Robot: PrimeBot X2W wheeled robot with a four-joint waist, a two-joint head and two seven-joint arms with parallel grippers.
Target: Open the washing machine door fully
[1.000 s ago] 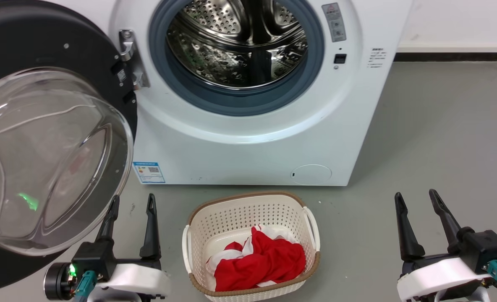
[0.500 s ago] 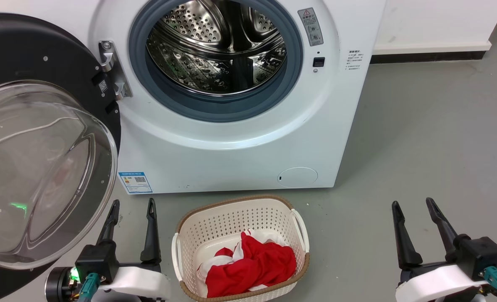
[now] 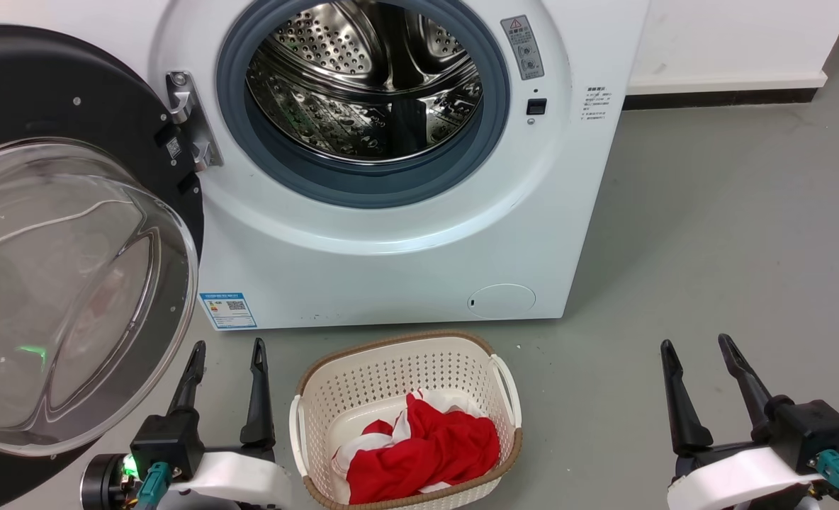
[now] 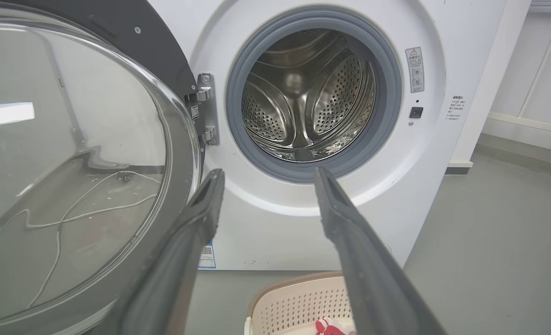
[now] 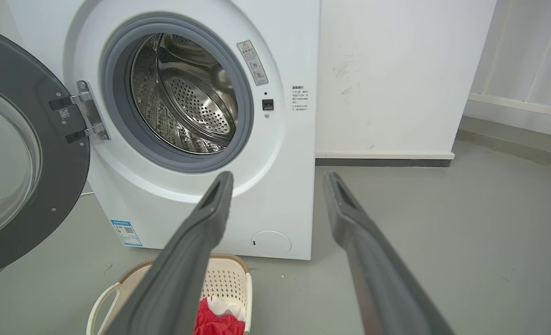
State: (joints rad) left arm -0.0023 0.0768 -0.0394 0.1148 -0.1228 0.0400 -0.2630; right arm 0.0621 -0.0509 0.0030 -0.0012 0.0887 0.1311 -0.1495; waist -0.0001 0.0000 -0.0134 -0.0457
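Washing machine door [image 3: 72,283] is swung out wide to the left of the washing machine [image 3: 391,269]. It hangs on its metal hinge [image 3: 189,120] by the left side of the round hole. The drum [image 3: 363,78] is in plain sight, so the door looks open most or all the way. Can't tell if it has more swing left.

Door is a round disc, so no real long side. It stands up on edge w/ the hinge edge by the machine & the free edge off to the left. Its inside face w/ the clear glass bowl points out at the robot.

Left jaws are open & hold nothing. Their fingers [image 3: 256,389] sit low, just beside the door's bottom rim. Can't tell if one touches it. Prob parked there b/c the door needs no more grip. Right jaws are open & empty too, fingers [image 3: 678,397] well apart from the door, out of its way.

Basket [image 3: 391,368] w/ red cloth [image 3: 426,453] sits on the floor [image 3: 710,248] in front of the machine, btw the two arms.
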